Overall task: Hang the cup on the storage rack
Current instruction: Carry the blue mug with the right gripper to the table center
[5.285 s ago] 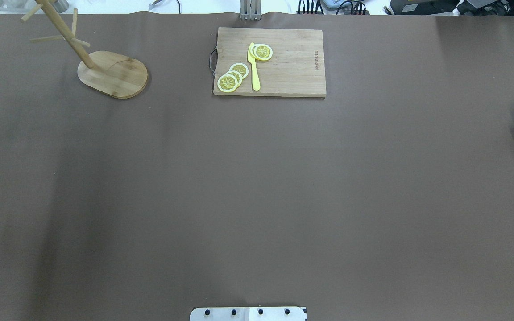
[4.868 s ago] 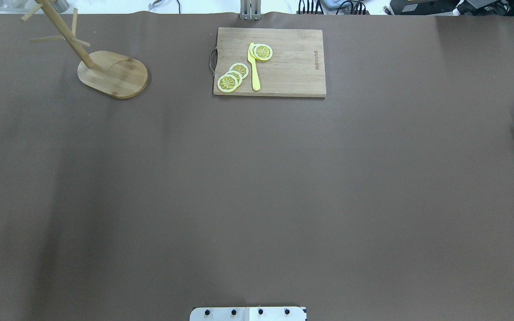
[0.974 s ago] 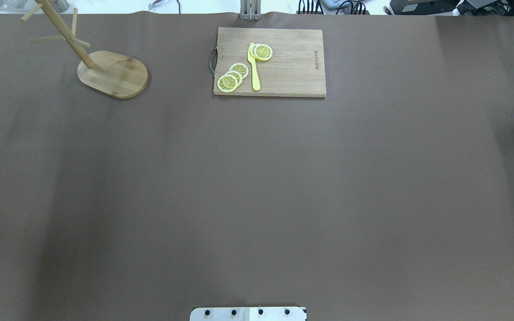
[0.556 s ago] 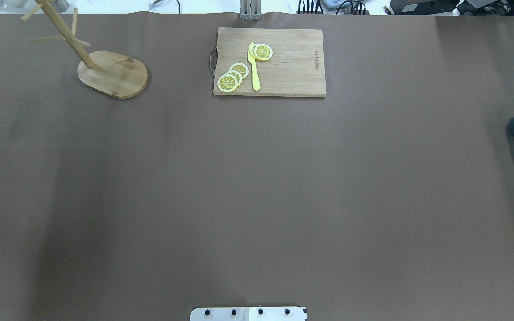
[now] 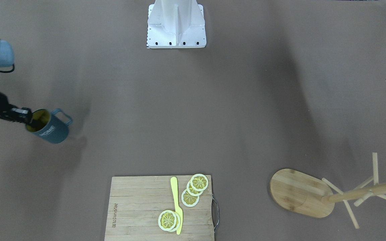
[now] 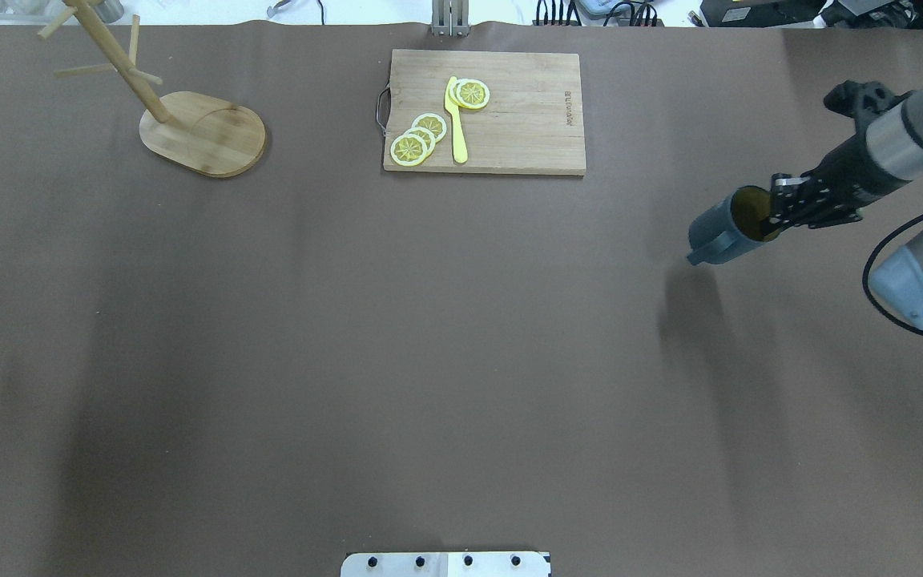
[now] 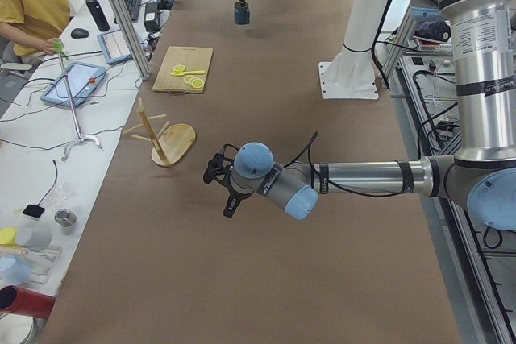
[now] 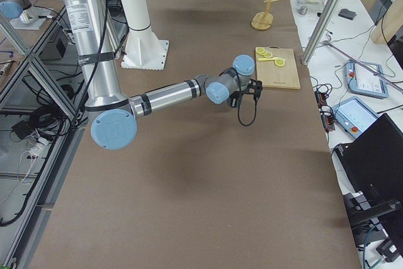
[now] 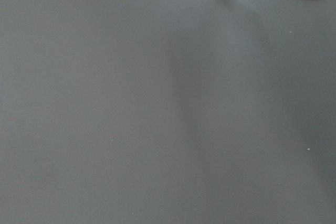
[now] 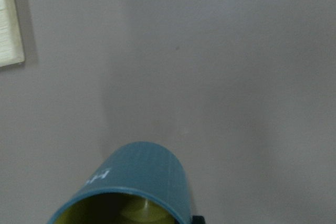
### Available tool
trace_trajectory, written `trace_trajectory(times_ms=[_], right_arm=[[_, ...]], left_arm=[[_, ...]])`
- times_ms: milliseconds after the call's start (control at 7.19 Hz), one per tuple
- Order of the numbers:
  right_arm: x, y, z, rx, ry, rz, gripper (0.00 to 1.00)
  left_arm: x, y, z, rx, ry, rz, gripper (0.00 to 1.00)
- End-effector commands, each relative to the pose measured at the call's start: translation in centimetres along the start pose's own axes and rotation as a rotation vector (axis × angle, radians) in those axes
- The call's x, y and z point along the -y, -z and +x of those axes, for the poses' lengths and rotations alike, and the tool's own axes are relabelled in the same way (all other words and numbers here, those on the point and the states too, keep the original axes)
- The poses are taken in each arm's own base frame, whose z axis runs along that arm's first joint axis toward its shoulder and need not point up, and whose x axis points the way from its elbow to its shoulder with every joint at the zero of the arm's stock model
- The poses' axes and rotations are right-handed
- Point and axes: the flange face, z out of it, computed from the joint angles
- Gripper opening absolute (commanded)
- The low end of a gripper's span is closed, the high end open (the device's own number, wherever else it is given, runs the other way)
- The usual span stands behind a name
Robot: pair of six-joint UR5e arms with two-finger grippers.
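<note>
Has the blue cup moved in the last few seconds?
Yes. In the overhead view the cup has travelled left from the right edge, toward the cutting board.

Illegible lettering on cup (image 5: 50, 130), cutting board (image 5: 136, 207)

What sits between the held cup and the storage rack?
Overhead view: the stretch from cup to storage rack is bare table; the cutting board with lemon slices and yellow knife lies just off that line, farther from the robot.
</note>
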Motion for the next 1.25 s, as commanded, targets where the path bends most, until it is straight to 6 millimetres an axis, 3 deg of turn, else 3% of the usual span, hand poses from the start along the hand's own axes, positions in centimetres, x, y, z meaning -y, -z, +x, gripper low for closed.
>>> trace_trajectory(times_ms=[0, 139, 278, 417, 695, 834, 974, 1113], right_arm=[[-9.1, -5.5, -15.3, 0.039, -0.154, 0.003, 0.0], [-12.3, -7.2, -21.6, 0.01, -0.182, 0.021, 0.0], [-15.5, -8.4, -26.5, -0.006, -0.209, 0.021, 0.0], [-17.4, -9.7, -28.5, -0.005, -0.239, 0.042, 0.0], [-17.9, -12.8, -32.8, -0.029, -0.254, 0.039, 0.0], [-18.6, -13.5, -33.3, -0.032, -0.243, 0.031, 0.0], [-19.0, -13.5, -33.6, -0.028, -0.23, 0.027, 0.0], [-19.1, -13.4, -33.8, -0.024, -0.226, 0.023, 0.32]], left_arm=[[2.3, -1.3, 3.1, -0.038, -0.128, 0.041, 0.98], [3.7, -1.9, 4.3, -0.053, -0.127, 0.046, 0.98], [5.3, -2.2, 5.6, -0.066, -0.151, 0.057, 0.98], [5.9, -2.6, 7.1, -0.089, -0.172, 0.065, 0.98], [6.0, -3.6, 10.6, -0.135, -0.269, 0.156, 0.98], [8.7, -5.3, 14.9, -0.197, -0.289, 0.157, 0.97], [10.3, -6.3, 17.6, -0.237, -0.286, 0.153, 0.97], [12.8, -7.3, 21.3, -0.253, -0.342, 0.189, 0.97]])
